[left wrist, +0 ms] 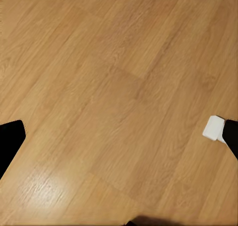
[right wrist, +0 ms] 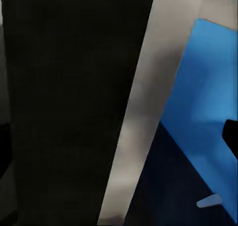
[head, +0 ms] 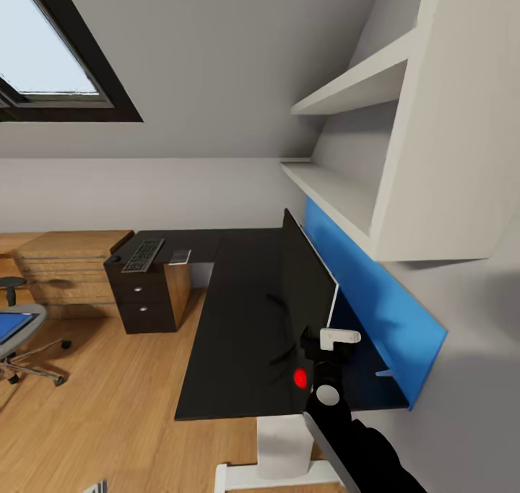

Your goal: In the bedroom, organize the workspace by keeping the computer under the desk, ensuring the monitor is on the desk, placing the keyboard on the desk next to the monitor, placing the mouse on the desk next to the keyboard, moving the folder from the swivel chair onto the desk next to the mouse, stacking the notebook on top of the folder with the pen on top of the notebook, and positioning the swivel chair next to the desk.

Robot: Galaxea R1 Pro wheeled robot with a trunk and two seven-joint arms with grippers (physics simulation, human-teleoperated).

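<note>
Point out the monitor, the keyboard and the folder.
monitor (head: 307, 290): head view, on the middle of its dark screen, seen nearly edge-on.
keyboard (head: 143, 255): head view, on its dark keys, at the desk's far end.
folder (head: 11, 327): head view, on its blue cover, lying on the chair seat.

An attic bedroom set up as a home office. A skylight (head: 50, 52) sits in a sloped grey ceiling above pale walls and a honey wood plank floor (head: 94, 399). A glossy black L-shaped desk (head: 231, 319) with a blue back panel (head: 375, 290) carries a monitor (head: 307, 290) and a keyboard (head: 143, 255), with knobbed drawers (head: 141, 301) beneath. White wall shelves (head: 347, 139) hang over it. A light wooden chest (head: 68, 272) stands by the far wall, and a swivel chair (head: 18, 341) on casters shows at the edge of the head view.
</note>
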